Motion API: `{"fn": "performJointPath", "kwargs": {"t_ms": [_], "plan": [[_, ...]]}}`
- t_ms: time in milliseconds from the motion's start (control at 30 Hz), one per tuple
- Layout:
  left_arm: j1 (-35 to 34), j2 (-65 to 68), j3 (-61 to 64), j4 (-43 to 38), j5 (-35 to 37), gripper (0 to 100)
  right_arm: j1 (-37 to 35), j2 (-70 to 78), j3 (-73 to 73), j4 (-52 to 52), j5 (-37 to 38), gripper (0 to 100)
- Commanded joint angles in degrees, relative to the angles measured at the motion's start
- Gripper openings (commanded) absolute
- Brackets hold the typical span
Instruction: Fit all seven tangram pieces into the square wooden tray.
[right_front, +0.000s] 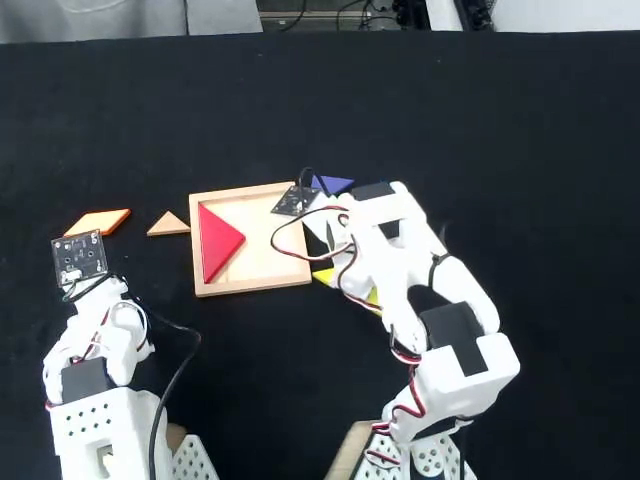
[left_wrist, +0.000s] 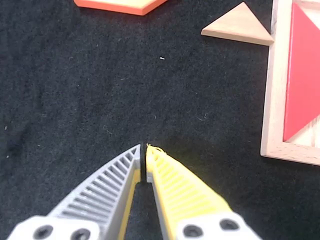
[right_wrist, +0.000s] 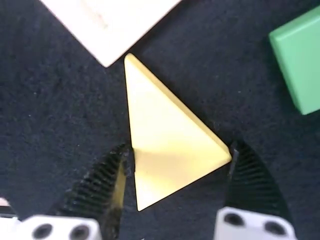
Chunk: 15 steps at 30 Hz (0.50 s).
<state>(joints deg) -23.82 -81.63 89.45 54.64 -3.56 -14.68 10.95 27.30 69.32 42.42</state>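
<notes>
Right wrist view is showing the yellow triangle (right_wrist: 160, 140) lying flat on the black table (right_wrist: 50, 110), just off a corner of the tray (right_wrist: 110, 25), with a green piece (right_wrist: 300, 60) lying near it. The right gripper (right_wrist: 180, 152) is hovering low over the triangle with its fingers (right_wrist: 107, 175) spread apart, one tip sitting against a long edge and the other at the far corner; whether they are pressing yet is not clear. Judging by its look, the piece is thin, stiff, painted wood: light enough to lift with little force, not fragile, but smooth-faced and offering only a shallow edge to catch while it is resting flat. A pinch of edge against corner is probably going to let it swivel or squirt out, so seating the far tip on a straight stretch of edge, and closing low against the table, seems the safer hold. High view is showing the tray (right_front: 250, 287) holding just the red triangle (right_front: 218, 240), with a blue triangle (right_front: 333, 184) lying beside its far corner and a wooden triangle (right_front: 170, 224) and an orange piece (right_front: 98, 221) lying on its other side. The left gripper (left_wrist: 145, 150) is hanging over bare table, its fingers (left_wrist: 175, 185) pressed together on nothing.
</notes>
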Motion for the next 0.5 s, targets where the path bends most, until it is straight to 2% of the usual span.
{"fn": "performJointPath", "kwargs": {"t_ms": [0, 133, 200, 333, 467], "plan": [[0.0, -0.4, -0.3, -1.1, 0.1, 3, -0.6, -3.8, -2.2, 4.7, -1.0, 21.9], [0.0, -0.4, -0.3, -1.1, 0.1, 3, -0.6, -13.1, -7.8, 12.0, -0.6, 21.9], [0.0, -0.4, -0.3, -1.1, 0.1, 3, -1.1, -16.6, -10.6, 15.5, 1.8, 21.9], [0.0, -0.4, -0.3, -1.1, 0.1, 3, -4.9, -18.2, -16.1, 22.2, 4.4, 21.9], [0.0, -0.4, -0.3, -1.1, 0.1, 3, -10.7, -16.2, -21.1, 23.4, 4.6, 21.9]]}}
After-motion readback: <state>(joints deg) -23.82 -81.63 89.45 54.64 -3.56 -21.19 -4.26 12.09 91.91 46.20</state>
